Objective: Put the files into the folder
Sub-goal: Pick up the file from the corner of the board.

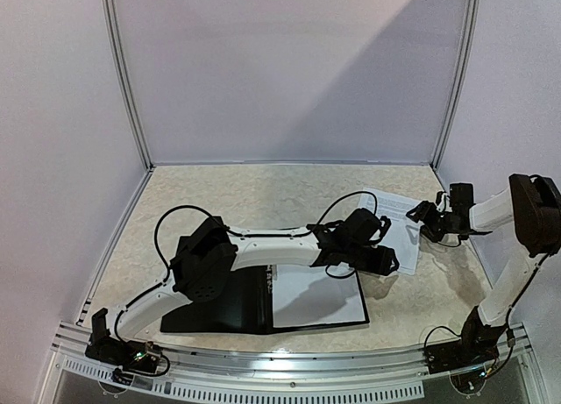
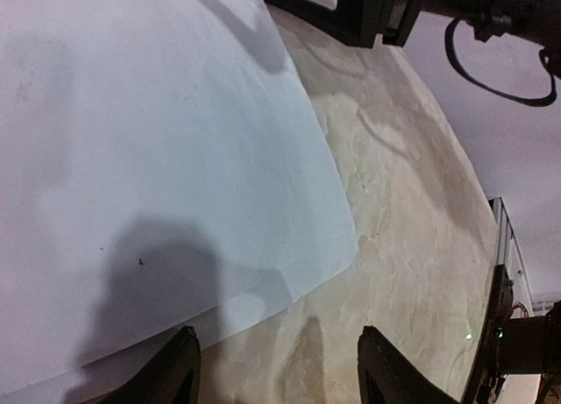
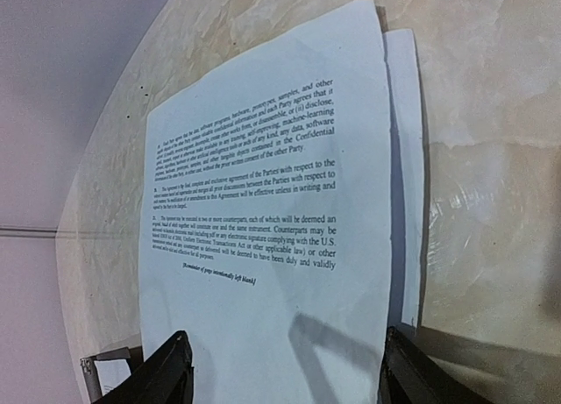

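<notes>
**Open folder at the near edge, printed sheets by the right edge, both grippers apart**

Top view: the black folder [image 1: 219, 315] lies open at the near edge of the worktop [image 1: 263, 194], with a white sheet [image 1: 316, 297] on its right half. The left gripper [image 1: 381, 262] is just beyond the folder's far right corner. The right gripper [image 1: 419, 213] is over the printed sheets [image 1: 401, 237] near the right edge.
Left wrist view: the left gripper [image 2: 276, 369] has its fingers [image 2: 180, 369] spread wide and holds nothing. A white sheet [image 2: 158, 159] with no print visible lies in front of it.
Right wrist view: the right gripper [image 3: 280, 373] is also spread wide and empty, above the top sheet [image 3: 263, 246]. Readable there are "Confidential", "this Agreement" and "[Remainder of page intentionally left blank]". A second sheet [image 3: 405, 159] shows beneath it.
</notes>
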Robot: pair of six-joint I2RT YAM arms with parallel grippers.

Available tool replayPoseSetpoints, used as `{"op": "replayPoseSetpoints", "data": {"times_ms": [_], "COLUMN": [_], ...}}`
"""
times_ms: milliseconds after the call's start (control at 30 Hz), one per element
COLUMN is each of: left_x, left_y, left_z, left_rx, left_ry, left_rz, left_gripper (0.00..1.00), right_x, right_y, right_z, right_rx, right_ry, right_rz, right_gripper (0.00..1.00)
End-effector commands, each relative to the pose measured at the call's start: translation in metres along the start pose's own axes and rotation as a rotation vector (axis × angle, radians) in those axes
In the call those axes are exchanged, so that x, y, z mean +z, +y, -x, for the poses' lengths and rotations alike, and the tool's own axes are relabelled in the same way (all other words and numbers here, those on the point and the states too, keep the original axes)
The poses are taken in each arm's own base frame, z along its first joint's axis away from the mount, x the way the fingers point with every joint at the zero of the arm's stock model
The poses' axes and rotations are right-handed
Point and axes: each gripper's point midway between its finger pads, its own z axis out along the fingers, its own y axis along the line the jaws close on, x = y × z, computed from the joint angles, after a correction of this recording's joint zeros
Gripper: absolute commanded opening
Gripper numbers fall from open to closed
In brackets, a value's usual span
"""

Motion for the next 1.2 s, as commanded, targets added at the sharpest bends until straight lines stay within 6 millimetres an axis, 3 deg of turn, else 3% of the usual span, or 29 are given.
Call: {"op": "replayPoseSetpoints", "data": {"times_ms": [0,500,900,1100,1167], "left_x": [0.009,0.007,0.006,0.003,0.000], "left_y": [0.023,0.028,0.028,0.026,0.023], "left_z": [-0.010,-0.010,-0.010,-0.004,0.002], "left_rx": [-0.012,-0.017,-0.015,-0.007,-0.005], "left_ry": [0.030,0.029,0.028,0.017,0.007], "left_rz": [0.027,0.033,0.035,0.033,0.026], "left_gripper": [0.61,0.61,0.61,0.61,0.61], "right_x": [0.004,0.006,0.020,0.025,0.022], "right_y": [0.004,0.030,0.019,0.026,0.031], "right_z": [-0.010,-0.025,-0.041,-0.041,-0.036], "right_rx": [0.004,0.055,0.110,0.027,-0.017], "right_ry": [0.043,0.089,0.142,0.155,0.131], "right_rz": [0.040,0.214,0.207,0.185,0.171], "right_gripper": [0.72,0.62,0.34,0.01,0.00]}}
